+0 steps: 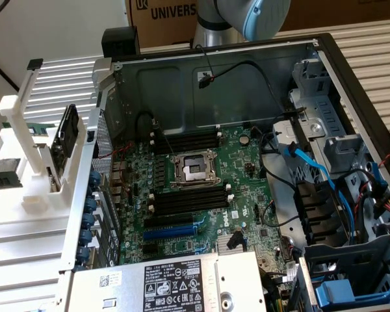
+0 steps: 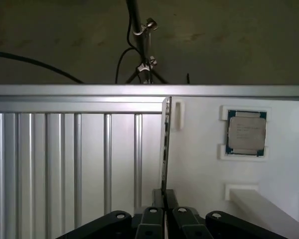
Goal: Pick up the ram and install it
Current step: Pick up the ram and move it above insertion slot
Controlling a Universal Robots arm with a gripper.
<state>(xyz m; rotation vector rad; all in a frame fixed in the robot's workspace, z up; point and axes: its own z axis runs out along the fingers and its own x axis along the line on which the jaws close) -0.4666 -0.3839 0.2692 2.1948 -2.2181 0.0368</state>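
Held the ram (image 2: 165, 144) in the pincer (image 2: 164, 198), closed on it from both sides near one end. Saw the stick edge-on in the wrist view, as a thin dark line running away from the black fingers (image 2: 153, 211) toward a small white bracket (image 2: 177, 115); could not tell whether touching that bracket or merely just beside it. Ran, as seen there, along the seam between the ribbed aluminium table (image 2: 65, 159) and a white plate (image 2: 199, 164). Found on that plate a processor chip (image 2: 246, 132) seated flat in a white-cornered nest, well apart from the ram. Noted beyond the table's edge a tripod (image 2: 142, 45) and a dark cable (image 2: 35, 62) on the floor (image 2: 239, 40).

In the exterior view, looked into the open computer case (image 1: 169, 84) lying on the ribbed table. Made out the green motherboard (image 1: 247, 169) with its square processor socket (image 1: 194, 170) near the middle, black memory slots (image 1: 185, 140) on both sides of the socket, and a blue expansion slot (image 1: 175, 231) just nearer than those. Saw the grey power supply (image 1: 175, 286) with its label at the near edge, blue cables (image 1: 312, 170) toward the exterior view's right, and a white fixture (image 1: 13, 107) outside the case on the exterior view's left. Caught the arm (image 1: 247, 16) at the top, above the case's back wall.
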